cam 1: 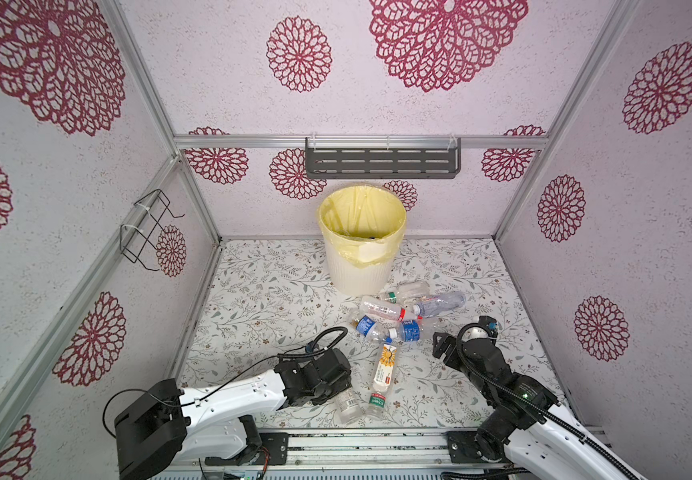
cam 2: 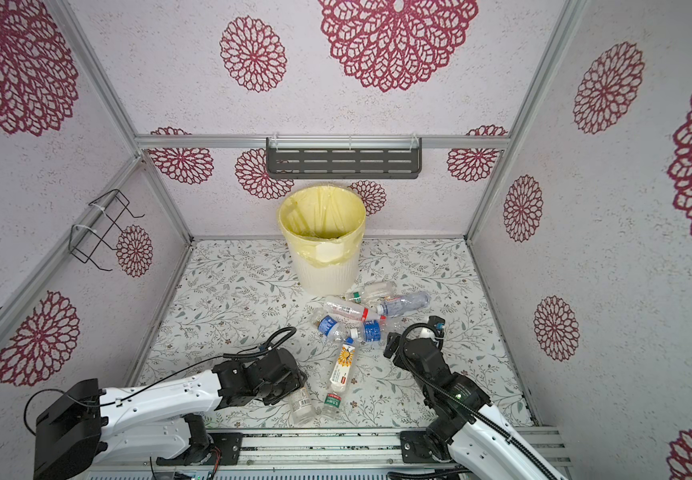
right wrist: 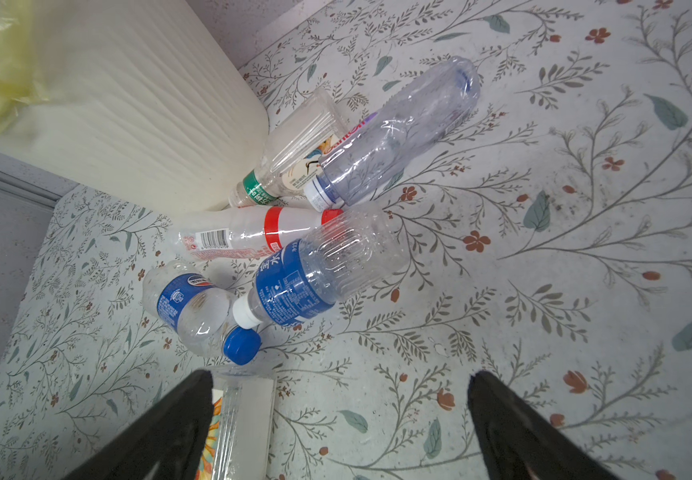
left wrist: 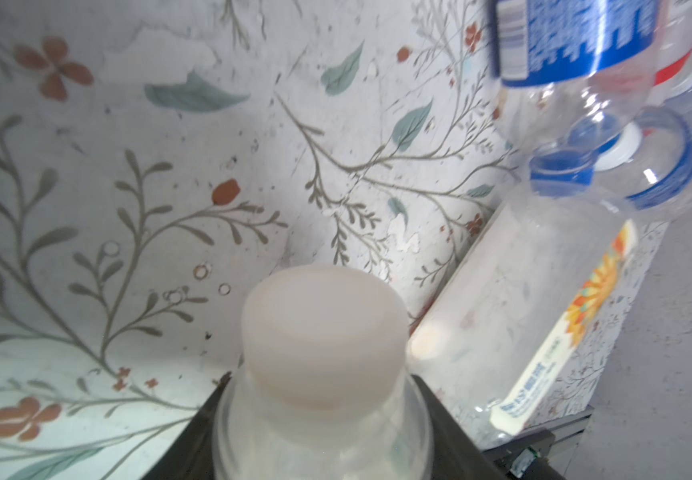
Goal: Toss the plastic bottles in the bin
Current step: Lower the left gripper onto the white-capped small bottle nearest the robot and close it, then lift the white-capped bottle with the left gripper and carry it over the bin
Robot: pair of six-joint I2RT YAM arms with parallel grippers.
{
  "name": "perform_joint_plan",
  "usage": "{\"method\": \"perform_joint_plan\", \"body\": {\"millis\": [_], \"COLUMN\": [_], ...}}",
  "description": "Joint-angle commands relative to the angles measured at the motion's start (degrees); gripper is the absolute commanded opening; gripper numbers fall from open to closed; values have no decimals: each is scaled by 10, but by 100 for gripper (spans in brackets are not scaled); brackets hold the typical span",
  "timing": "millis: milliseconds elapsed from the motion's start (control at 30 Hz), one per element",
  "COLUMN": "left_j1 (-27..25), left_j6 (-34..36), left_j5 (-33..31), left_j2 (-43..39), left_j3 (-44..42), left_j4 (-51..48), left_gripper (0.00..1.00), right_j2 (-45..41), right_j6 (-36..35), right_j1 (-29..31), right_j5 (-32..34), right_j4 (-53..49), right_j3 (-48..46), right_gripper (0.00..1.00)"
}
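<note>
left gripper (cam 1: 338,394) is clamping a white-capped clear bottle (left wrist: 320,332). in the left wrist view the black fingers (left wrist: 192,455) are hugging its shoulder on both sides, with the cap pointing toward the camera. in both top views that bottle is sitting near the front edge of the table (cam 1: 269,299), half hidden under the wrist. can't tell if it's lifting off the surface. a green-label bottle (cam 1: 376,402) is lying just beside it, clear of the gripper.

right gripper (right wrist: 340,376) is hanging released, jaws spread wide with nothing between them. it's hovering over bare table near the base end of the sunflower-label bottle (cam 1: 385,365), which is lying lengthwise between the two arms. in the right wrist view its label is showing right beside one finger.

the other bottles are lying in a cluster between the grippers and the bin (cam 1: 358,270). the blue-cap bottle (right wrist: 190,307) and white-cap blue-label bottle (right wrist: 302,286) are touching on the near side, with the red-band bottle (right wrist: 248,235) behind them. farther back the bluish clear bottle (right wrist: 398,133) is resting against a green-band bottle (right wrist: 290,158), which is lying up against the bin's base.

bin is standing upright at the back middle of the table, near the back wall, with the yellow liner (cam 1: 338,208) folding over its rim. something dark is showing inside, too small to tell what.
</note>
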Motion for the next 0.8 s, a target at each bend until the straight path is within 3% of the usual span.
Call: {"method": "perform_joint_plan", "body": {"millis": [0,233,367,533,767], "left_j1": [29,132,187,266,365], "left_j6": [41,125,194,286,359], "left_j5": [-14,56,72,116,204], "left_j2": [-12,-46,-50,-24,27], "left_j3": [12,61,130,207,263], "left_j4": [12,14,-38,-85,-72], "left_gripper": [42,42,43,43,43], "right_j2": [3,10,34,83,147], "right_j6": [15,32,27,31,53], "right_j1": [-3,-4,-9,-24,-48], "right_j5": [23,58,77,74,67], "right_j4": [-8,-19,-35,-31,-26], "right_j3": [11,12,37,65,90], "right_gripper": [99,99,99,99,99]}}
